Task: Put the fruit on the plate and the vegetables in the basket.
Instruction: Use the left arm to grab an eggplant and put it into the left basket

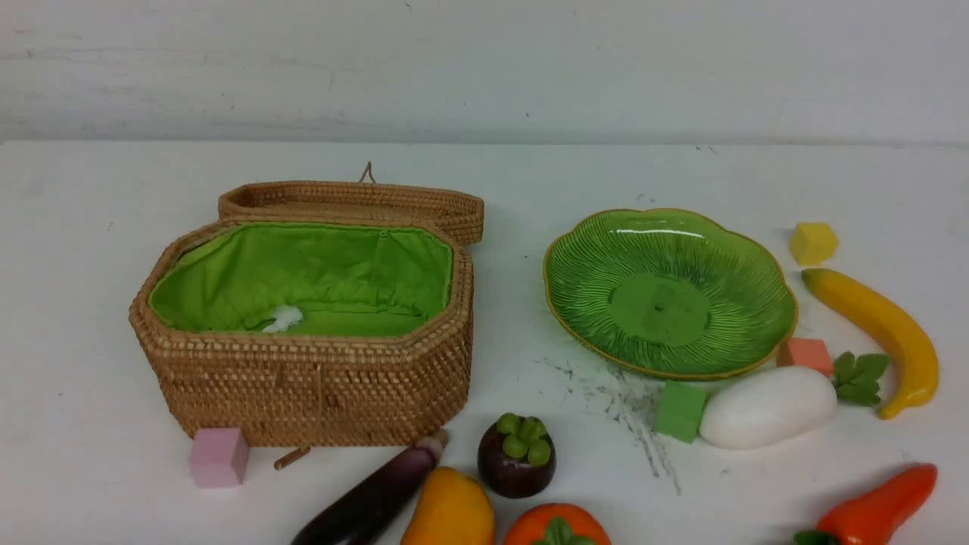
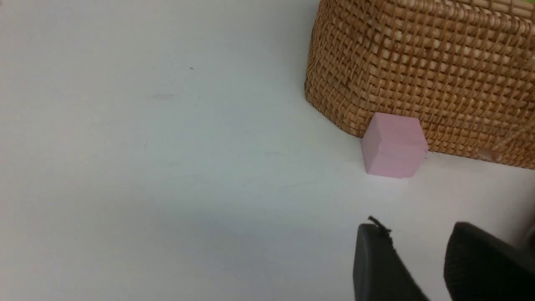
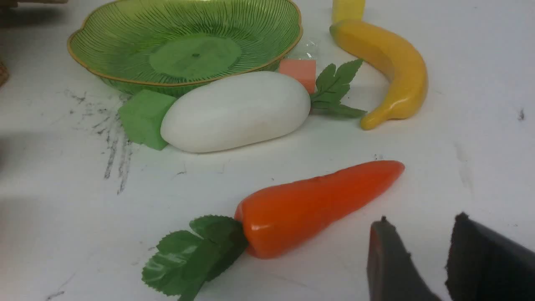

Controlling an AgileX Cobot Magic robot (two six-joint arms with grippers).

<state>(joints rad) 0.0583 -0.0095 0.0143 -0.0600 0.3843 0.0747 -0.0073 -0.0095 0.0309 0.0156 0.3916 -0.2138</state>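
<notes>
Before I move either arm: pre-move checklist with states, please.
1. Woven tan basket open: ok, lid folded back.
2. Ribbed green plate free of fruit: ok.
3. Left gripper empty, jaws apart: ok.
4. Right gripper empty, jaws apart: ok.
5. White oval radish clear of neighbours: not ok, green cube right up against it.
6. Long yellow banana on plate: not ok, lying beside it on the table.
</notes>
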